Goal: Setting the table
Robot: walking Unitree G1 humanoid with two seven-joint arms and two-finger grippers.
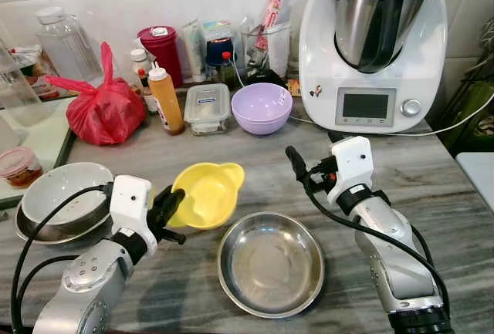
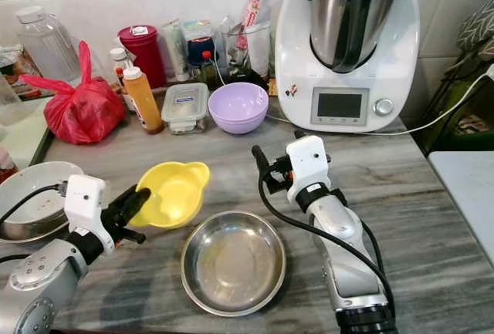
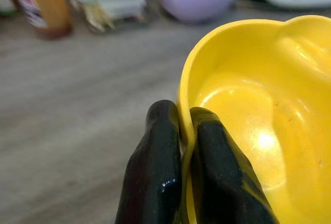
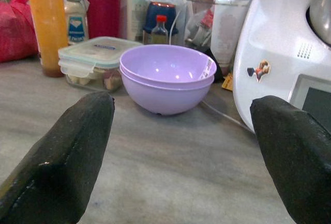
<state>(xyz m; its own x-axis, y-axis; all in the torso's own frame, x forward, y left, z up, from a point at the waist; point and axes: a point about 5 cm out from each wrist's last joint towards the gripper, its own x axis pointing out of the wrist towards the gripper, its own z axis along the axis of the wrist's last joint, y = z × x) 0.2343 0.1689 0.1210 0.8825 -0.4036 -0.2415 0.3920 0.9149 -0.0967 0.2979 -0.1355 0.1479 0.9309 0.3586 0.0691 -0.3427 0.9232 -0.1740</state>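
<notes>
Red bag (image 1: pixel 104 110), orange bottle (image 1: pixel 166 100), white kitchen machine (image 1: pixel 374 48) behind

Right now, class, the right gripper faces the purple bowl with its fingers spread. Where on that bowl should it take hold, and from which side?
Grip the purple bowl by its thin rim, at the near edge facing the right gripper. The bowl stands upright and open, so one finger could go inside and one outside, much as the left gripper pinches the yellow bowl. The far side is probably crowded by bottles and the white appliance.

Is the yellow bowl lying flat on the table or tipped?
Tipped. The left gripper pinches the yellow bowl by its rim, and the bowl's opening slants toward the steel bowl instead of facing straight up.
</notes>
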